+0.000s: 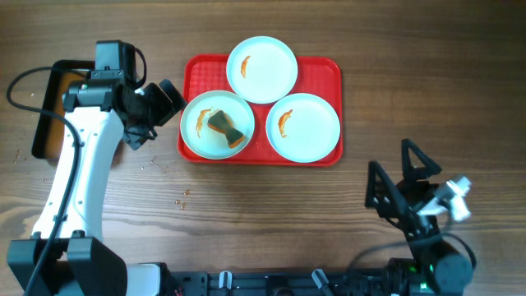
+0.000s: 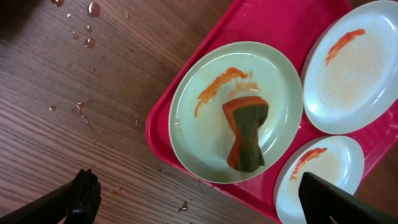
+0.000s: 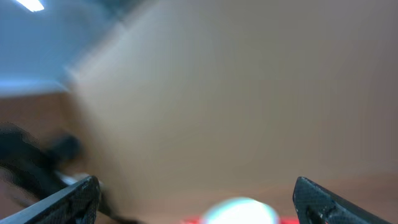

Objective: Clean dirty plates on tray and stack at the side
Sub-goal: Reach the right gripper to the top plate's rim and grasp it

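1. Left arm (image 1: 78,164) rises from the near left corner of the table (image 1: 271,214). It bends rightward at the wrist, so the left gripper (image 2: 196,180) hangs just off the left edge of the tray (image 1: 325,70), its jaws spread wide with nothing between them.
2. Behind that arm, at the table's left edge, sits a black pan (image 1: 45,123). The arm covers part of it, and what it holds is hard to make out.
3. Water drops (image 2: 87,40) dot the wood left of the tray.
4. Set at the far middle of the table, the red tray has its long axis parallel to the far edge. It carries all three plates (image 1: 271,74): one against its far edge and two side by side along its near edge. Each has an orange smear.
5. On the near left plate (image 1: 201,141) lies a green-and-orange sponge (image 1: 226,126), pinched at the waist. Its long axis runs diagonally, toward the tray's near right corner.
6. Folded low at the near right corner is the right arm (image 1: 427,238). The right gripper (image 3: 196,183) is well apart from the tray, fingers splayed and empty. Its wrist view is blurred, showing a pale round shape and a red strip at the bottom.
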